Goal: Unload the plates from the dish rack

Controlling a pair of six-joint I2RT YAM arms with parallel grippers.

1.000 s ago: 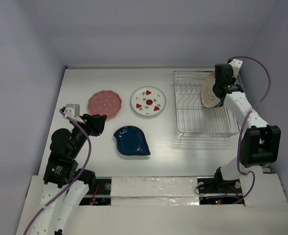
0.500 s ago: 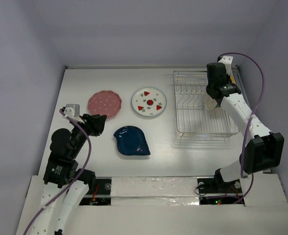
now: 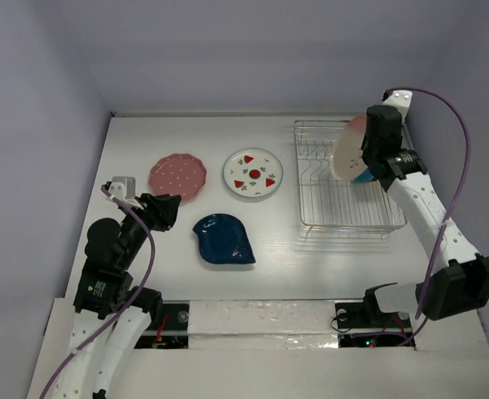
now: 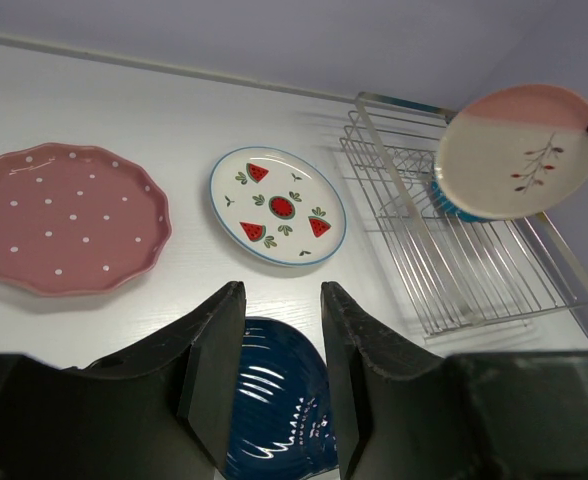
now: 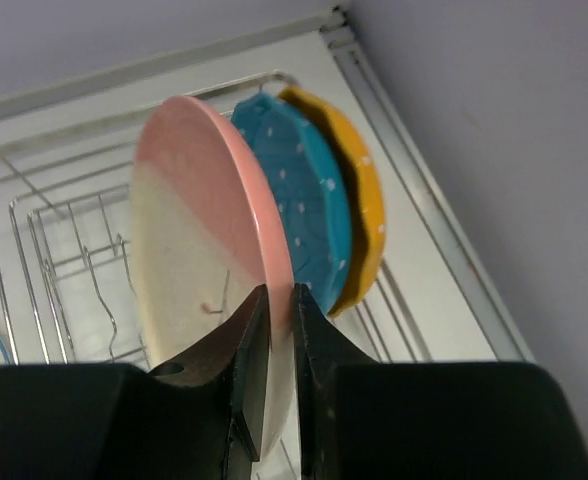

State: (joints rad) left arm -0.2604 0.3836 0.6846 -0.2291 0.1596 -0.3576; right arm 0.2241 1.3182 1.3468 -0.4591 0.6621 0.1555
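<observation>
My right gripper [image 5: 279, 310] is shut on the rim of the cream-and-pink plate [image 5: 194, 260] and holds it up above the dish rack [image 3: 344, 212]; this plate also shows in the top view [image 3: 347, 150] and in the left wrist view [image 4: 519, 150]. The light blue dotted plate [image 5: 304, 210] and the yellow-orange dotted plate [image 5: 359, 215] stand in the rack behind it. On the table lie the pink dotted plate [image 3: 178, 174], the strawberry plate [image 3: 252, 172] and the dark blue leaf plate [image 3: 224, 239]. My left gripper [image 4: 282, 330] is open and empty, above the dark blue plate [image 4: 274, 400].
The rack stands at the right of the table, close to the right wall. A small grey-white block [image 3: 124, 184] sits on the left arm's wrist near the pink plate.
My right gripper has lifted the cream-and-pink plate out of the rack's tines, up and a little to the left. The left arm has not moved.
</observation>
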